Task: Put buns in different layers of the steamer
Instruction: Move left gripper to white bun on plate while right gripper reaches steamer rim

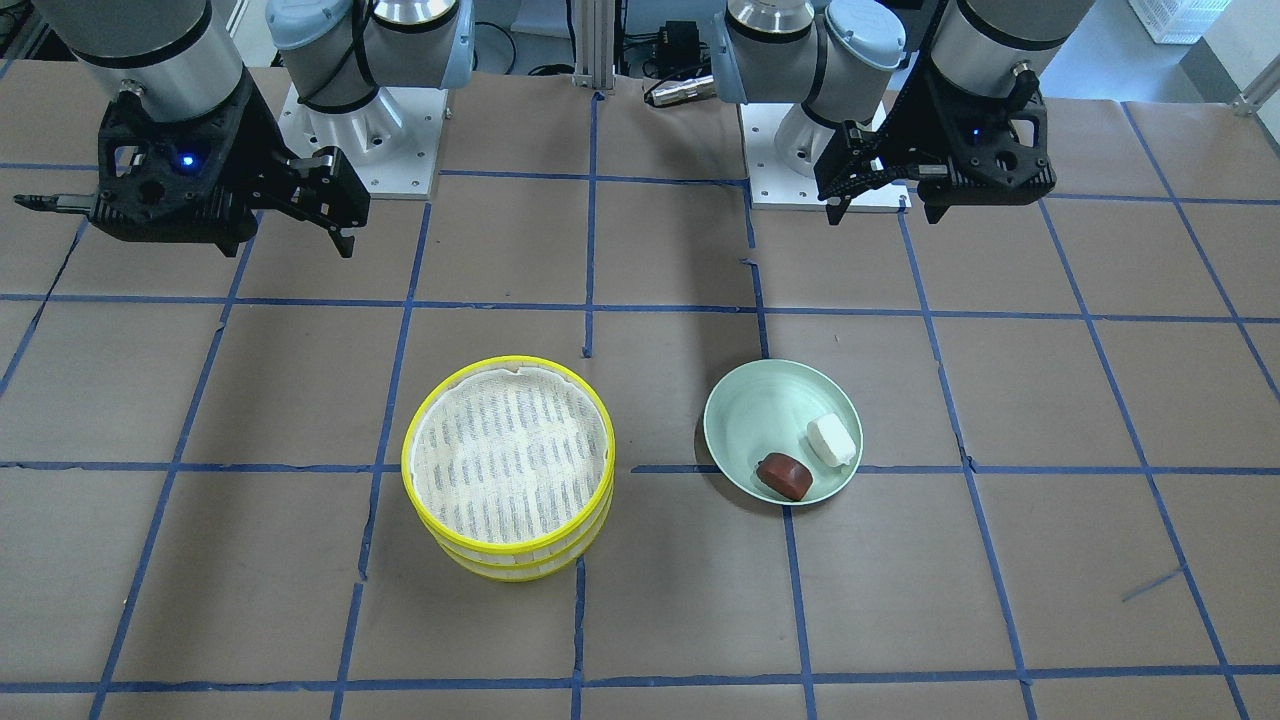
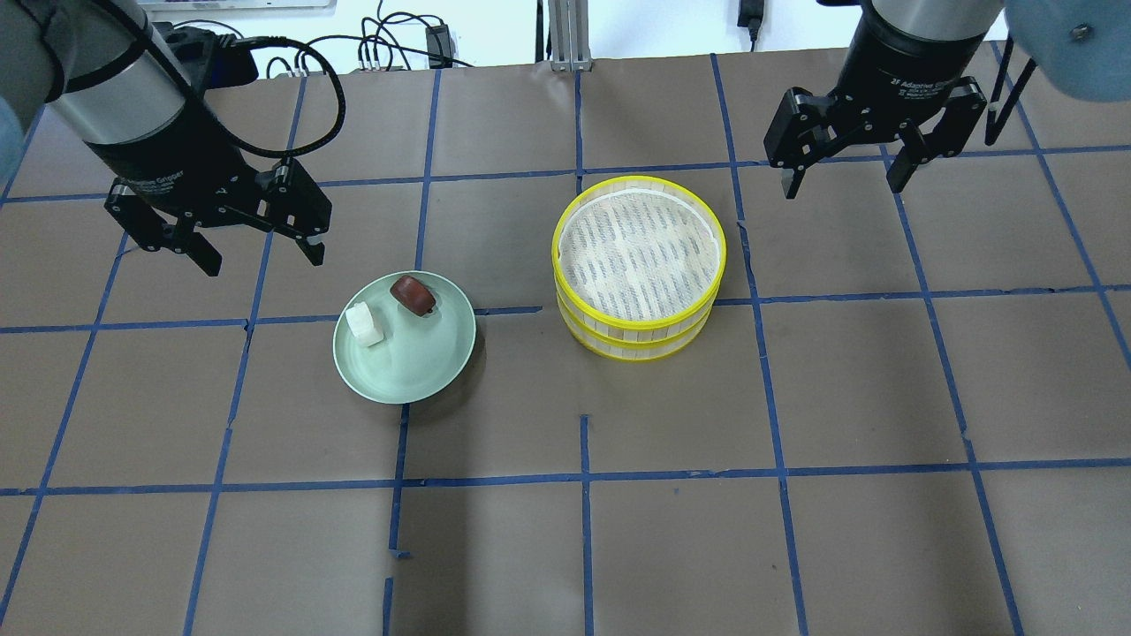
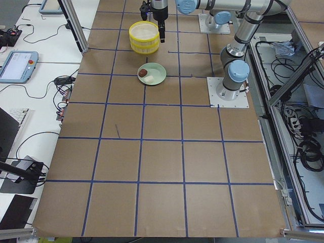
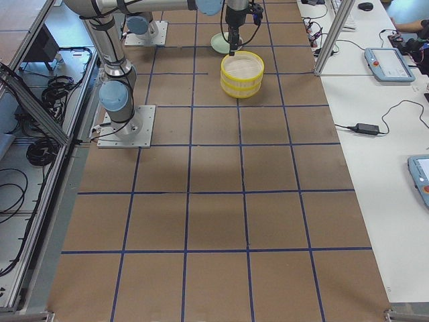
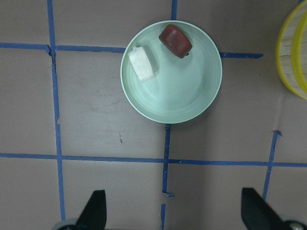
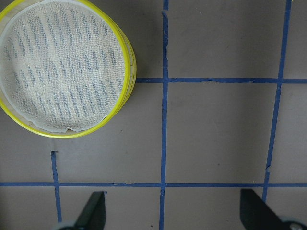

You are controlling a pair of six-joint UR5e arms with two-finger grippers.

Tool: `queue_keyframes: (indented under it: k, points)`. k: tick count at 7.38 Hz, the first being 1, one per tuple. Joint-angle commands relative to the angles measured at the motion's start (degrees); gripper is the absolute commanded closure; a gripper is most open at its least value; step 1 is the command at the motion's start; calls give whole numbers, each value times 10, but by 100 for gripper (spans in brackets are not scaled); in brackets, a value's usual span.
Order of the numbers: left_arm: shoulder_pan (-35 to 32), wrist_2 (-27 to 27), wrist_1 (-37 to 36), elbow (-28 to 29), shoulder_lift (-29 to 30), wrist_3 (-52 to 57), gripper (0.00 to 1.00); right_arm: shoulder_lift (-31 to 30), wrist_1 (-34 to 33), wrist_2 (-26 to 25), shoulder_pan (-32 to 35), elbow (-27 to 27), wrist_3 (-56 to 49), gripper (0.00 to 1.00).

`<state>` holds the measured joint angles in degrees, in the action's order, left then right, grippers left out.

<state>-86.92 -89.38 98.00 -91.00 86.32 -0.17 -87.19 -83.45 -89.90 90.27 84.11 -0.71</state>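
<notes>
We see left tool (image 2: 263, 256) spread wide above the tabletop (image 2: 618, 539), ready for picking | white bun (image 2: 363, 324) and reddish-brown bun (image 2: 413, 294) sit side by side on plate (image 2: 415, 382) | steamer (image 2: 640, 329) stacked, top layer (image 2: 639, 243) holds no bun, so we'd unstack | right tool (image 2: 839, 185) spread, poised beside it

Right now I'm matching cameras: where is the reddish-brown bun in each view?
Front-facing: reddish-brown bun, right of centre.
Overhead: left of centre.
Exterior left: upper middle.
Exterior right: cannot tell.
Left wrist: top centre.
Right wrist: absent.
Landmark: pale green plate holding it.
</notes>
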Motion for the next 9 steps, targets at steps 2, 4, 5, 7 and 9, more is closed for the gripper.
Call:
queue_keyframes:
  k: [2,4,5,7,9]
  points:
    - [0,0,0,-1,0,0,0,0,0,0,0,0,0,0]
    - [-4,-2,-3,-8,11,0,0,1,-5,7,0,11,-3,0]
    - [-4,0,-53,-15,24,0,0,8,-33,5,-4,11,-10,0]
    - [-3,-1,-142,-53,70,1,0,54,-77,10,-4,18,-3,0]
    - [1,-10,-169,-62,117,3,0,124,-168,19,4,18,9,0]
